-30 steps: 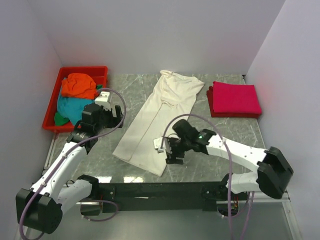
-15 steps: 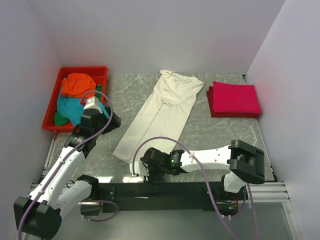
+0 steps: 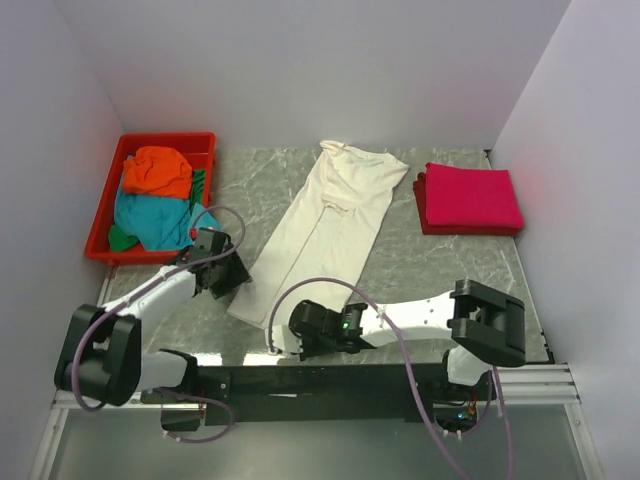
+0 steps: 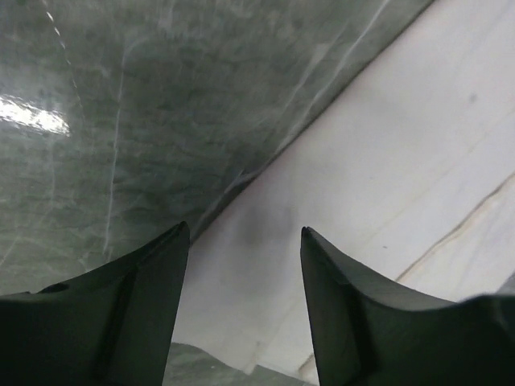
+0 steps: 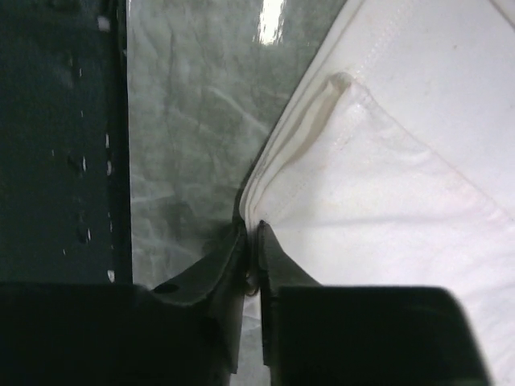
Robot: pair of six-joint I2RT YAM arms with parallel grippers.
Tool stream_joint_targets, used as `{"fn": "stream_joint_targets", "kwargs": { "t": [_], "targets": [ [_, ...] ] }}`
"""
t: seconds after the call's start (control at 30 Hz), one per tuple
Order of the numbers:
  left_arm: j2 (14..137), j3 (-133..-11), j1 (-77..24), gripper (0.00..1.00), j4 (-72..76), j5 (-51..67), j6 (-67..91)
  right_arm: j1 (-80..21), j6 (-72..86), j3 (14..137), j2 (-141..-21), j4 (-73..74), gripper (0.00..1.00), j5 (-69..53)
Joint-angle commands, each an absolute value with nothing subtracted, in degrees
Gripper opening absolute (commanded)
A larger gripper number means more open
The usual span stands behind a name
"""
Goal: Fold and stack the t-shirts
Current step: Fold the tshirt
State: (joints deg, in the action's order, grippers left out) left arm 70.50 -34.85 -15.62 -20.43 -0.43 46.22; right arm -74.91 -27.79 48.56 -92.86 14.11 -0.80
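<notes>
The bench (image 3: 440, 270) is grey marble, the walls (image 3: 300, 70) white. The cream shirt (image 3: 330, 220) lies flat mid-bench. Only wrist views show the right hand (image 5: 252, 233) pinching its near corner and the left hand (image 4: 241, 241) open over its edge.

No text to read in any view
The cream-white t-shirt (image 3: 325, 235), the folded magenta-pink t-shirt (image 3: 470, 197), the red tray (image 3: 170, 138) and the worktop (image 3: 430, 270) show only plain surfaces, and both wrist views are the same: no letters, numbers, labels or brand marks can be read on them
</notes>
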Motion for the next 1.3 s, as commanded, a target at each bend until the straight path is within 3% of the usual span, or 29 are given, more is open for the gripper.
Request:
{"fn": "stream_joint_targets", "kwargs": {
  "t": [0.0, 0.13, 0.27, 0.37, 0.5, 0.53, 0.63, 0.77, 0.9, 1.1, 1.27],
  "targets": [
    [73.6, -37.1, -15.9, 0.63, -19.8, 3.2, 46.8, -75.0, -30.6, 44.0, -89.6, 19.4, 0.13, 0.2],
    [69.6, -36.0, -16.5, 0.65, -16.3, 13.8, 41.8, -74.9, -44.4, 38.7, -82.1, 28.9, 0.00, -6.4],
    [62.8, -34.9, -16.7, 0.71, -10.8, 22.1, 38.8, -73.4, -56.0, 35.6, -73.7, 43.3, 0.00, -11.2],
    [66.9, -37.2, -17.0, 0.73, -10.5, 23.4, 37.2, -72.5, -56.3, 32.5, -63.7, 46.1, 0.01, -10.6],
    [77.8, -44.1, -18.6, 0.74, -8.3, 24.8, 36.1, -72.2, -55.7, 34.2, -56.5, 47.3, 0.41, -12.2],
    [80.5, -48.8, -18.8, 0.74, -7.6, 24.5, 35.3, -71.9, -54.8, 35.3, -55.7, 47.0, 0.42, -11.6],
    [92.0, -61.3, -19.1, 0.72, -9.0, 22.3, 33.4, -64.8, -55.3, 39.6, -53.6, 47.5, 0.43, -12.7],
    [109.6, -78.8, -19.1, 0.69, -13.9, 19.7, 30.8, -37.9, -54.9, 44.4, -51.1, 44.5, 0.43, -22.7],
    [121.5, -92.3, -19.4, 0.66, -18.7, 20.0, 29.7, -19.6, -49.5, 47.8, -51.9, 40.6, 0.43, -32.8],
    [134.2, -108.1, -19.5, 0.56, -23.1, 22.6, 29.9, -6.8, -42.7, 51.2, -53.0, 38.2, 0.44, -39.6],
    [137.9, -110.2, -20.0, 0.45, -23.4, 25.5, 30.6, -3.4, -41.3, 49.7, -52.9, 36.0, 0.44, -39.3]
  ]
}}
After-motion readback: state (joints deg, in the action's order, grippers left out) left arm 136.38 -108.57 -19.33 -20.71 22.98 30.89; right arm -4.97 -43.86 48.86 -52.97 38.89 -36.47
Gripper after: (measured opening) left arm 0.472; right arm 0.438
